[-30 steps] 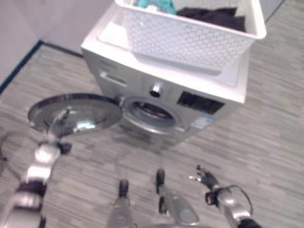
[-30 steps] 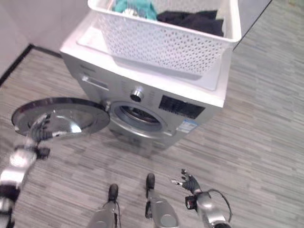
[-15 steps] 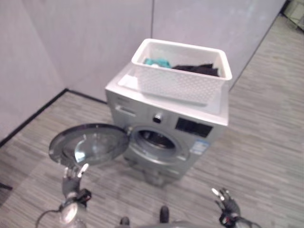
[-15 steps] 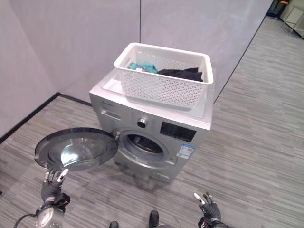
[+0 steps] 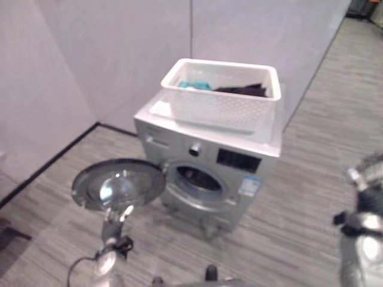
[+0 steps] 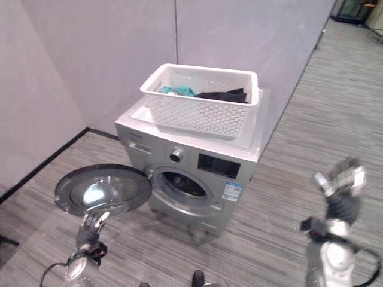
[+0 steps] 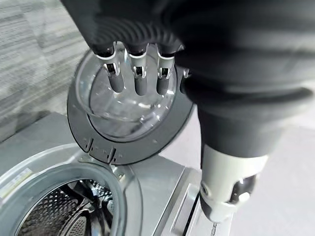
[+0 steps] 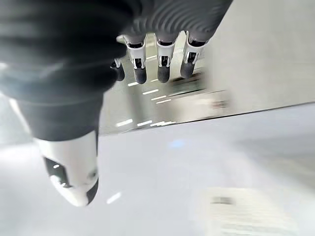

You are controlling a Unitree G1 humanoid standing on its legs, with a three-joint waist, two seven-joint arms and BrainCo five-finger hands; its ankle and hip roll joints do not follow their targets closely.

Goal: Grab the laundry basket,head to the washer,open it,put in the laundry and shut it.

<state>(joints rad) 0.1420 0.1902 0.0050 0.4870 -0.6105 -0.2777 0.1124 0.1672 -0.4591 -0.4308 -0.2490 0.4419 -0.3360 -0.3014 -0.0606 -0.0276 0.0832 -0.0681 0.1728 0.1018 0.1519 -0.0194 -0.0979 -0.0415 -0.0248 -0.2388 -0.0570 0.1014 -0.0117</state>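
White perforated laundry basket (image 6: 200,107) with teal and black clothes atop silver washer (image 6: 191,170), centre frame; door (image 6: 102,190) open; both hands (image 6: 90,230) (image 6: 341,185) open, empty.

The floor (image 6: 287,155) is grey with long stripes like planks. A silver washer (image 6: 197,173) stands on it, close to the grey wall (image 6: 108,54). The washer's round door (image 6: 102,189) is swung wide open. A white laundry basket (image 6: 200,101) sits on top of the washer, with teal and black clothes (image 6: 203,93) in it.
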